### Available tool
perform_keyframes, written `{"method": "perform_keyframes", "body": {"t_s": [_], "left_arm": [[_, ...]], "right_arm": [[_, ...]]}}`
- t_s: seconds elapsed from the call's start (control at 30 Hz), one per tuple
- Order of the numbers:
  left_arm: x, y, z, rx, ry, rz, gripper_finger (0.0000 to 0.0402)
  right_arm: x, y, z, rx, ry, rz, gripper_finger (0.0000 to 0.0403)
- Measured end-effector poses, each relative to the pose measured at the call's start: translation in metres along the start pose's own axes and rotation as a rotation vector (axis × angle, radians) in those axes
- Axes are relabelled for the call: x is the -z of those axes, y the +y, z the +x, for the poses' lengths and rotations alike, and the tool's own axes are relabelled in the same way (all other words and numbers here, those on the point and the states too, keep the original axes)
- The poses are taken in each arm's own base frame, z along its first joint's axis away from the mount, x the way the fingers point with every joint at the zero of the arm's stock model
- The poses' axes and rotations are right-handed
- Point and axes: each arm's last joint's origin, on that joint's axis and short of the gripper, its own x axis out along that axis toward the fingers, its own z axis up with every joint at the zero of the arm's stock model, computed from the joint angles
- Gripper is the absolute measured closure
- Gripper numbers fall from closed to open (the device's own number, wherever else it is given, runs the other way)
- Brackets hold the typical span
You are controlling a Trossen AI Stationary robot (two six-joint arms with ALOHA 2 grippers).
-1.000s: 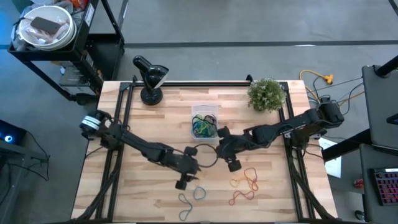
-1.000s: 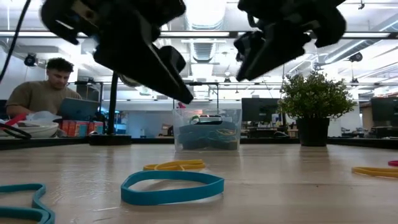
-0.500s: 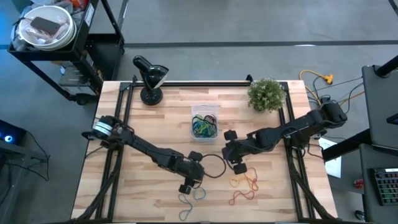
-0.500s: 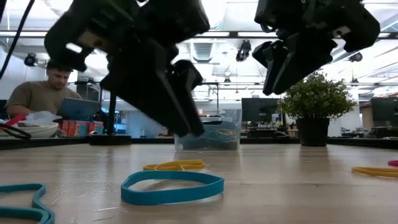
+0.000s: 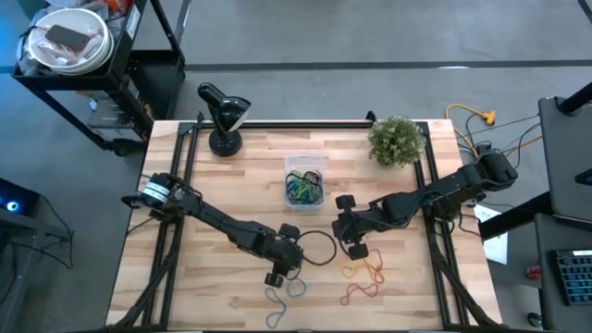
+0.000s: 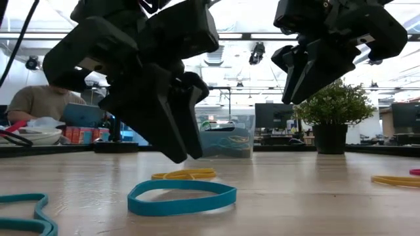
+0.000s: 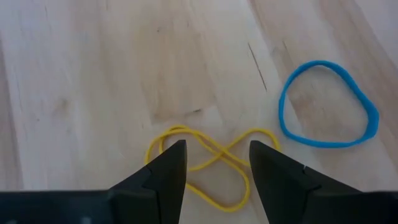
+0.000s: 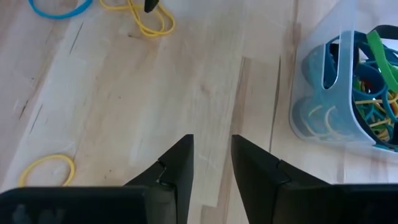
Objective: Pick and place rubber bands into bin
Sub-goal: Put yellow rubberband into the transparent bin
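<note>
The bin (image 5: 303,182) is a clear tub holding several coloured rubber bands and stands at the table's middle, toward the far edge; it also shows in the low view (image 6: 226,136) and the right wrist view (image 8: 348,93). My left gripper (image 5: 275,277) is open and points down just above a twisted yellow band (image 7: 208,167); its fingers (image 7: 165,177) stand on either side of the band without touching it. A blue band (image 7: 326,102) lies flat beside it. My right gripper (image 5: 356,250) is open and hovers over bare wood between the bin and the orange bands (image 5: 365,268).
A lamp (image 5: 222,116) and a potted plant (image 5: 398,139) stand at the far edge. More bands lie on the wood: red-orange (image 5: 361,294), yellow (image 8: 46,171), teal (image 6: 26,216). A black cable loop (image 5: 319,248) hangs by my left gripper. A person sits beyond the table (image 6: 39,98).
My left gripper has come down over the yellow and blue bands. My right gripper has drawn away from the bin, toward the near and right edges. No band has moved.
</note>
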Motion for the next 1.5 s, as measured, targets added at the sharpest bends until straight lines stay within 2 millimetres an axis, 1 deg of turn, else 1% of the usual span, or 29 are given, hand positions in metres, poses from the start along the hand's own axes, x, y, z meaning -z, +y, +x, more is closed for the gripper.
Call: {"method": "perform_keyframes", "body": {"t_s": [0.17,0.37,0.43,0.7,0.83,1.07,1.33,1.5], "left_arm": [[0.0033,-0.0002,0.0054,0.007,0.019,0.031,0.0242],[0.0045,-0.0004,0.0067,0.011,0.024,0.038,0.0244],[0.0045,-0.0003,0.0067,0.011,0.024,0.040,0.0252],[0.0040,-0.0005,0.0068,0.014,0.017,0.055,0.0307],[0.0030,-0.0006,0.0068,0.015,0.007,0.053,0.0321],[0.0030,-0.0006,0.0068,0.015,0.007,0.054,0.0324],[0.0037,-0.0006,0.0071,0.015,0.009,0.062,0.0324],[0.0050,-0.0007,0.0075,0.015,0.013,0.068,0.0308]], "right_arm": [[-0.0001,0.0000,0.0001,0.000,-0.002,0.001,0.0301],[0.0001,0.0000,0.0002,0.000,-0.001,0.005,0.0303],[0.0001,0.0000,0.0002,0.000,-0.001,0.006,0.0302],[0.0001,0.0000,0.0002,0.000,-0.001,0.007,0.0301],[0.0001,0.0000,0.0002,-0.001,-0.001,0.007,0.0304],[0.0001,0.0000,0.0002,-0.001,-0.001,0.007,0.0310],[0.0000,0.0001,0.0002,-0.001,-0.002,0.007,0.0308],[0.0000,0.0001,0.0002,-0.001,-0.003,0.007,0.0307]]}}
